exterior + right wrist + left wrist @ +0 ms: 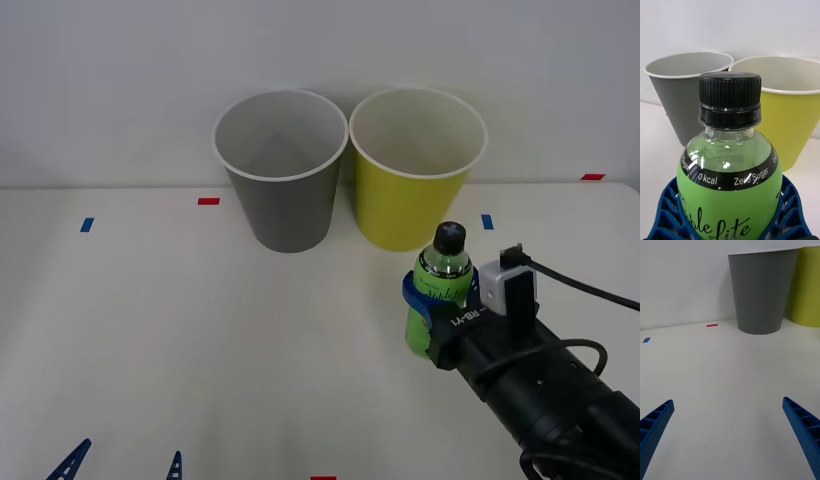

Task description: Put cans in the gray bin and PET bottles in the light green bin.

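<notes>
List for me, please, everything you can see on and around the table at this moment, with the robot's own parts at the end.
gray bin: one, dark gray with a white rim, upright at the back of the table, left of the light green bin.
light green bin: one, yellow-green with a white rim, upright beside the gray bin, on the robot's right.
bottle: one, bright green with a black cap, upright in front of the light green bin, held in the right gripper.
tape marks: several, red and blue, scattered on the table.
table: one, white.
left gripper: blue fingers, open, low at the near left edge.
right gripper: blue fingers, shut on the bottle, near right.
</notes>
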### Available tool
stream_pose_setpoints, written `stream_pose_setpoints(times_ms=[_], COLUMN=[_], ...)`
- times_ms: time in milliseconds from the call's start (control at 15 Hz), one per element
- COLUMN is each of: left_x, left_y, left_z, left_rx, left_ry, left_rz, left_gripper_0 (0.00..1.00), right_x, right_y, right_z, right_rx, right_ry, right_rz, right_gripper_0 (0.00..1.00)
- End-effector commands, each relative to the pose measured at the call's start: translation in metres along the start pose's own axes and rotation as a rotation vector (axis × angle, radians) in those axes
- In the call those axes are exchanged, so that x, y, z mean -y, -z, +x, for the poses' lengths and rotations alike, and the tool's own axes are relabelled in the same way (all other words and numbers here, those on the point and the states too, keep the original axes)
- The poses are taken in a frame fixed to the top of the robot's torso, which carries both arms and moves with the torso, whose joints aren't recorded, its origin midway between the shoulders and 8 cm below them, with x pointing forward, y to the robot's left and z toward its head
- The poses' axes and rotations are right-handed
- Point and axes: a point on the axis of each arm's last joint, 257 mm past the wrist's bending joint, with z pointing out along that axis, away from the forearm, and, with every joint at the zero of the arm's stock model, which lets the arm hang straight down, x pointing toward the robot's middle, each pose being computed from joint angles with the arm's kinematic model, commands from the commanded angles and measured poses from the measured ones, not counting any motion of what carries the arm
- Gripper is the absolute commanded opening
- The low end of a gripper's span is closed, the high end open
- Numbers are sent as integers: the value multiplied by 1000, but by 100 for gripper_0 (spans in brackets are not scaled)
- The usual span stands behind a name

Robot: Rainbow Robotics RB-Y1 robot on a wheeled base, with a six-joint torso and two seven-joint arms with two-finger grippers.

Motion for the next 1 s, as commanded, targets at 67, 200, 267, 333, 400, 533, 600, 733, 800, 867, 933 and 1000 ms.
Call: stream_pose_setpoints(times_ms=[67, 200, 267, 333, 400, 533, 600, 733, 800, 867, 933, 1000], left_x=[0, 0, 0, 0, 0, 0, 0, 0, 0, 0, 0, 0], left_y=[0, 0, 0, 0, 0, 0, 0, 0, 0, 0, 0, 0], left_z=[0, 0, 0, 0, 0, 0, 0, 0, 0, 0, 0, 0], left_rx=[0, 0, 0, 0, 0, 0, 0, 0, 0, 0, 0, 0], left_ry=[0, 0, 0, 0, 0, 0, 0, 0, 0, 0, 0, 0], left_rz=[0, 0, 0, 0, 0, 0, 0, 0, 0, 0, 0, 0], left_gripper_0=[100, 100, 100, 100, 100, 100, 100, 100, 100, 100, 100, 100], right_x=[6, 14, 17, 22, 23, 26, 25, 24, 25, 26, 26, 26], right_y=[4, -5, -11, -15, -20, -28, -31, -33, -34, -35, -36, -36], right_z=[-55, -62, -65, -70, -83, -115, -128, -161, -173, -187, -199, -216], right_rx=[12, -18, -40, -47, -36, 13, 31, 90, 105, 107, 112, 127], right_ry=[-8, -18, -36, -61, -74, -111, -128, -176, -184, -186, -184, -176], right_rz=[51, 87, 101, 117, 122, 131, 122, 75, 66, 68, 73, 77], right_gripper_0=[0, 0, 0, 0, 0, 0, 0, 0, 0, 0, 0, 0])
